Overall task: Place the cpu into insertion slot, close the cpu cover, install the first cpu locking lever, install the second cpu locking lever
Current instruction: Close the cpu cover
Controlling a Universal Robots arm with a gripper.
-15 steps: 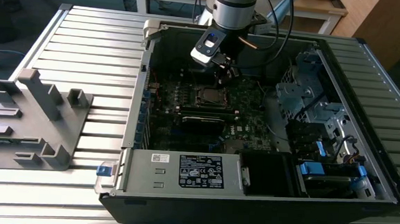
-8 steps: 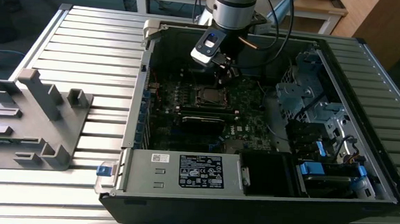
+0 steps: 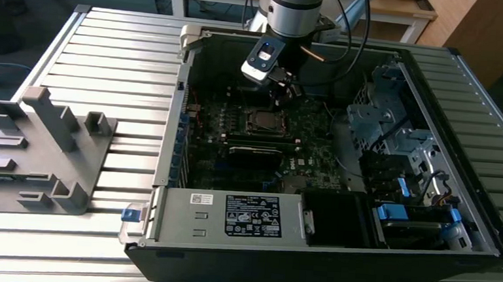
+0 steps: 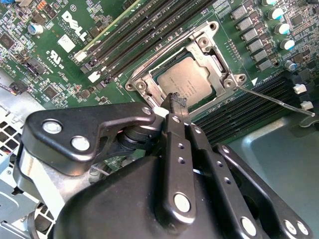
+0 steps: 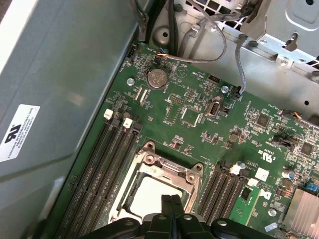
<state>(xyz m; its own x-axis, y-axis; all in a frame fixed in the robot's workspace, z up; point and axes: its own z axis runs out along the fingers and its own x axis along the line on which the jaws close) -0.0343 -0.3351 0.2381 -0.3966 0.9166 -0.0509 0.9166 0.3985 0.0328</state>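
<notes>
The cpu (image 4: 192, 79) lies flat in the insertion slot (image 3: 262, 120), its silver-grey top facing up; the first wrist view also shows the cpu (image 5: 147, 196). The silvery cpu cover (image 4: 144, 82) lies down around it as a frame, seen as the cpu cover (image 5: 169, 168) in the first wrist view. A thin wire locking lever (image 4: 274, 102) sticks out sideways from one socket corner. My gripper (image 4: 175, 99) is shut with nothing between its fingers, its tip just above the socket's edge. The gripper (image 5: 172, 203) hovers over the chip, and the gripper (image 3: 282, 92) hangs inside the case.
The open computer case (image 3: 168, 142) lies on a slatted table. Long black memory slots (image 4: 149, 30) flank the socket on both sides. Drive cages (image 3: 384, 116) and cables fill the exterior view's right. A grey fixture (image 3: 41, 148) stands on the table at the exterior view's left.
</notes>
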